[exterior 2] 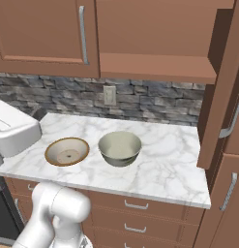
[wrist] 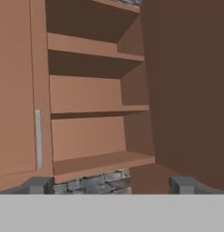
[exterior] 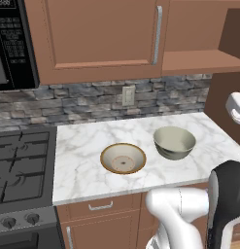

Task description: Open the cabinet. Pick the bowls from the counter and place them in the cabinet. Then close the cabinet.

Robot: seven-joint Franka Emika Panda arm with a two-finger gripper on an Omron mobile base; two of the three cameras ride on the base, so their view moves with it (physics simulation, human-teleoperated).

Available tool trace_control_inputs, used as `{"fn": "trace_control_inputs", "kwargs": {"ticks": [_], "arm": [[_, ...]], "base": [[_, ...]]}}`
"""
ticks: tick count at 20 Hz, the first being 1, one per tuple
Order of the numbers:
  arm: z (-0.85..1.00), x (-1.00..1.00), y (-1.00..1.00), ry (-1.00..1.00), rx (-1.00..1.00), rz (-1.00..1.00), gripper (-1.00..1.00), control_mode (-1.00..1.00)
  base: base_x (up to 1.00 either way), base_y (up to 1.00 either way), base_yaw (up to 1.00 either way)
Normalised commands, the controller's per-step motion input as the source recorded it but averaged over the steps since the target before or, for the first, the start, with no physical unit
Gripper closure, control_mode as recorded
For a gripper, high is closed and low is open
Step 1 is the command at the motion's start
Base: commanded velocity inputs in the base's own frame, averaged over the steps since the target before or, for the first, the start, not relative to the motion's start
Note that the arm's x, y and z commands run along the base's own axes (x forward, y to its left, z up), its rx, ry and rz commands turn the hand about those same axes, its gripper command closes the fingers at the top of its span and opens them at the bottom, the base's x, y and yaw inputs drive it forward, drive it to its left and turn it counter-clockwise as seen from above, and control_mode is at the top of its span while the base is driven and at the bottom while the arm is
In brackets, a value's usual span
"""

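The cabinet [exterior: 99,34] has its left door shut and its right door [exterior 2: 227,97] swung open, baring wooden shelves [wrist: 95,108]. On the counter [exterior: 82,146] sit both bowls. The shallow cream bowl [exterior: 123,158] [exterior 2: 67,151] with a tan rim is to the left. The deeper grey-green bowl [exterior: 174,142] [exterior 2: 120,147] stands just right of it, close beside it. My gripper [wrist: 112,186] is open and holds nothing. It faces the open cabinet interior from a short way back, with the fingertips [wrist: 41,185] spread wide below the lowest shelf.
A black microwave [exterior: 12,44] hangs at the upper left over a black gas stove [exterior: 22,165]. A wall outlet [exterior: 128,95] is set in the stone backsplash. Drawers [exterior 2: 135,206] run below the counter, and a tall brown unit [exterior 2: 232,193] stands at its right end.
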Motion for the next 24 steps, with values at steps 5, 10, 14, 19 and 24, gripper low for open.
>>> {"fn": "trace_control_inputs", "kwargs": {"ticks": [5,10,14,19,24], "arm": [[0.00,0.25,0.39,0.00,-0.06,0.10,-1.00,-1.00],[0.00,0.48,0.10,0.00,-0.06,0.14,-1.00,-1.00],[0.00,0.57,0.03,0.00,-0.05,0.14,-1.00,-1.00],[0.00,0.53,0.22,-0.01,0.00,0.13,-1.00,-1.00],[0.00,0.45,0.28,-0.03,0.00,0.11,-1.00,-1.00]], "base": [[0.00,0.00,0.00],[0.00,0.00,0.00],[0.00,0.00,0.00],[0.00,0.00,0.00],[0.00,0.00,0.00]]}}
